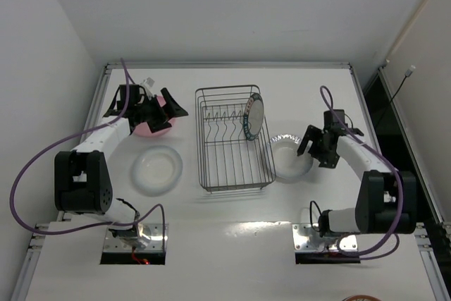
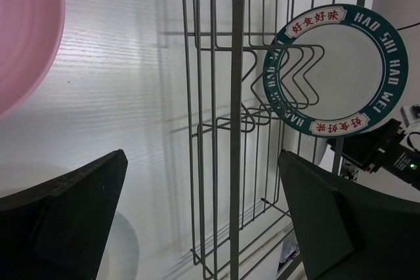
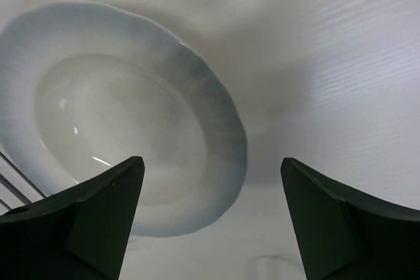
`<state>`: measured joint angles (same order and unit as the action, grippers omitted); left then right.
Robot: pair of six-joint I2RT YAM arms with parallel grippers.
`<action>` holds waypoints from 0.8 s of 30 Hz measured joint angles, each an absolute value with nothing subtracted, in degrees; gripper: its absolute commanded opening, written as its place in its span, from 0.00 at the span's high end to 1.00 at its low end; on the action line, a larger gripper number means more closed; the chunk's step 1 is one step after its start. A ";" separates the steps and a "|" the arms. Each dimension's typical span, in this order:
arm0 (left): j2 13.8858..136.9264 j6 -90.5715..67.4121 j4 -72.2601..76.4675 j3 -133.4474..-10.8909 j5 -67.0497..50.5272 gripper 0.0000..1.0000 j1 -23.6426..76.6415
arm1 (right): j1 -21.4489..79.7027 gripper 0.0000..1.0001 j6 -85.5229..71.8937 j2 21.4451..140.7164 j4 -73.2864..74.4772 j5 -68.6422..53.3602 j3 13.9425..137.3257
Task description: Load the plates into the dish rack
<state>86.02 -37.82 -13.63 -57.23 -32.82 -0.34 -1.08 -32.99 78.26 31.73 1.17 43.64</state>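
Note:
The wire dish rack (image 1: 232, 167) stands mid-table; it also shows in the left wrist view (image 2: 216, 129). The blue-rimmed plate (image 1: 254, 118) stands upright in its far right part, also seen in the left wrist view (image 2: 338, 70). The pink plate (image 1: 156, 123) lies left of the rack under my left gripper (image 1: 169, 111), which is open and empty; its rim shows in the left wrist view (image 2: 26, 37). One white plate (image 1: 156, 169) lies near left. The other white plate (image 1: 289, 156) lies right of the rack, also in the right wrist view (image 3: 125, 116). My right gripper (image 1: 310, 144) is open, just above its right rim.
The table's raised edges (image 1: 225, 65) run along the far side and both sides. Purple cables loop from both arms. The arm bases (image 1: 134, 234) sit at the near edge.

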 measured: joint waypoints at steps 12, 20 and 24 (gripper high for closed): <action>86.37 -37.82 -13.67 -57.23 -32.82 0.00 -0.34 | -11.55 0.26 -32.25 81.62 24.49 -18.13 34.52; 86.37 -37.85 -13.65 -57.23 -32.82 0.00 -0.34 | -11.90 0.94 -31.64 84.42 22.28 -20.36 34.57; 86.37 -37.85 -13.67 -57.23 -32.82 0.00 -0.34 | -13.10 1.00 -32.18 85.06 21.32 -25.61 35.33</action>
<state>86.37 -37.85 -13.67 -57.23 -32.82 -0.34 -13.10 -32.18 85.06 21.32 -25.61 35.33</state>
